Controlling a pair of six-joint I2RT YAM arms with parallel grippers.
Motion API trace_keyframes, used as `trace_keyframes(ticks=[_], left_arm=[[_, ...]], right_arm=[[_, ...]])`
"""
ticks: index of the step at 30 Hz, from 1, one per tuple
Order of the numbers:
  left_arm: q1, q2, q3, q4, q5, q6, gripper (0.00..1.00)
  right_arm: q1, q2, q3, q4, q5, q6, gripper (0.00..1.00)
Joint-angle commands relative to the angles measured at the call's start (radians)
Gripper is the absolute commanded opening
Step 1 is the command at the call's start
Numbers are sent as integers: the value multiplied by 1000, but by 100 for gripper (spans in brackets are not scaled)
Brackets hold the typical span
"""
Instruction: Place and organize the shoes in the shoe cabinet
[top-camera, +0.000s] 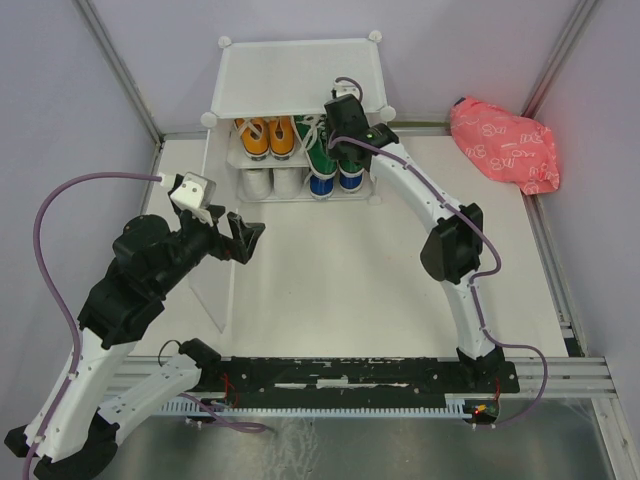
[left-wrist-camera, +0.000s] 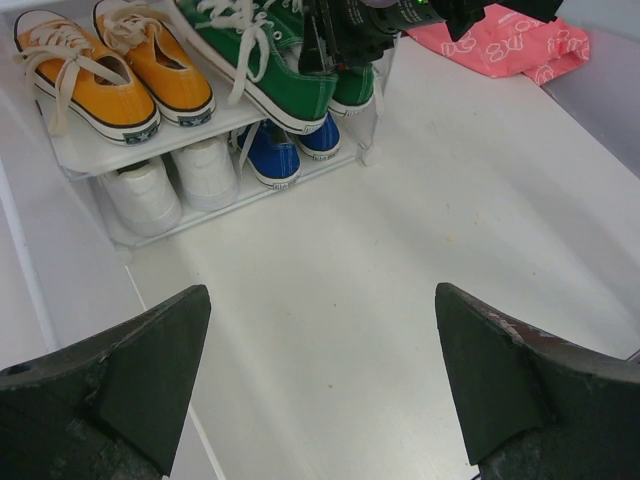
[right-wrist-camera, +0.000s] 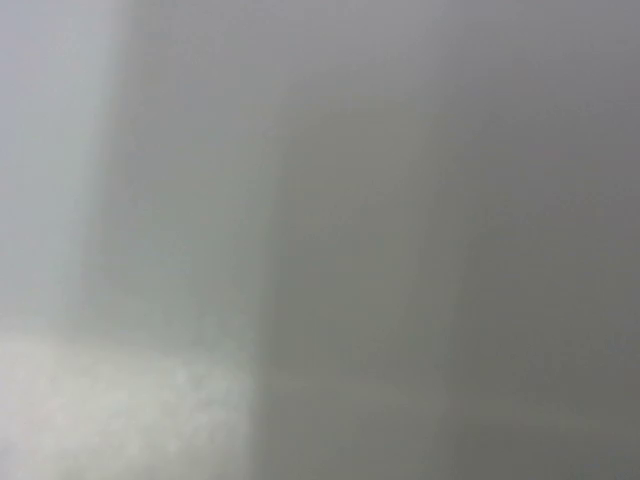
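Note:
The shoe cabinet (top-camera: 300, 75) stands at the back of the table with its front open. On its upper shelf are the orange shoes (top-camera: 266, 137) on the left and the green shoes (top-camera: 318, 150) on the right. Below are the white shoes (top-camera: 272, 183) and the blue shoes (top-camera: 335, 183). My right gripper (top-camera: 333, 135) reaches into the cabinet at the green shoes (left-wrist-camera: 270, 60); its fingers are hidden, and the right wrist view shows only grey blur. My left gripper (top-camera: 240, 232) is open and empty above the bare table (left-wrist-camera: 322, 290), in front of the cabinet.
The cabinet's hinged front panel (top-camera: 215, 270) stands swung open toward me, just beside my left gripper. A pink patterned bag (top-camera: 503, 143) lies at the back right and also shows in the left wrist view (left-wrist-camera: 500, 45). Grey walls enclose the table.

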Motion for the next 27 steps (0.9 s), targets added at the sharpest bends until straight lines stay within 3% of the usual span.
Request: trace_keyframes(ticks=[1,10,14,19,27], left_arm=[[2,-6,22,7,-9,20,99],[2,2,21,9,5,12,99],[2,4,16,9,0,14,99],[2,5,7,22,5,11,99],[2,12,-1,30,14,10,99]], right_arm=[[-16,-33,59,247,74,16,48],[-5,-175,-113,299,47,0,64],[19,-297,-268,399,49,-64,79],[36,-425,-405,463,17,-109,80],[46,-495,-507,358,117,-126,79]])
